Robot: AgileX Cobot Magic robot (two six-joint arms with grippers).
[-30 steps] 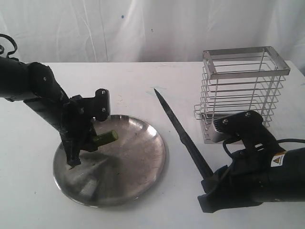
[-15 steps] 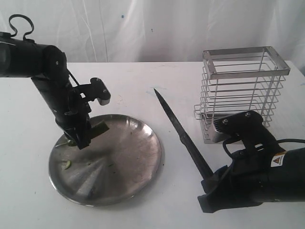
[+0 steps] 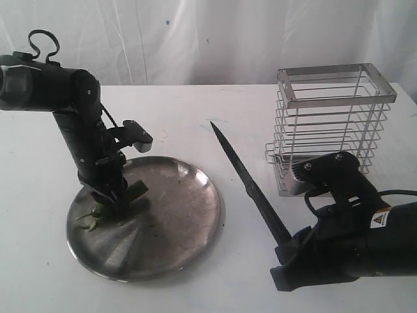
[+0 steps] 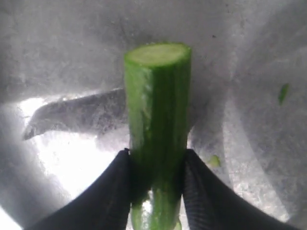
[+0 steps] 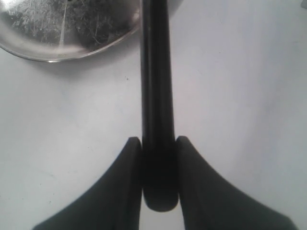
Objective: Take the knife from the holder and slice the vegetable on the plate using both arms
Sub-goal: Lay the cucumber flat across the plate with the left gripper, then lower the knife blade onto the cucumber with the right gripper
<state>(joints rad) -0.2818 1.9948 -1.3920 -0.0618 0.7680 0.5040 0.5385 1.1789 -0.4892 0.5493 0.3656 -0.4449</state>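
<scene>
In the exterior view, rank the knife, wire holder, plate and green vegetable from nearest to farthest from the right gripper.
1. The knife: held in the right gripper, blade pointing away toward the back of the table.
2. The wire holder: just behind the right arm.
3. The plate: to the left, across bare table.
4. The vegetable: at the plate's far left, pinched by the left gripper.

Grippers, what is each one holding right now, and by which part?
Left gripper clamps the vegetable around its middle; right gripper holds the knife by its handle's butt.
</scene>
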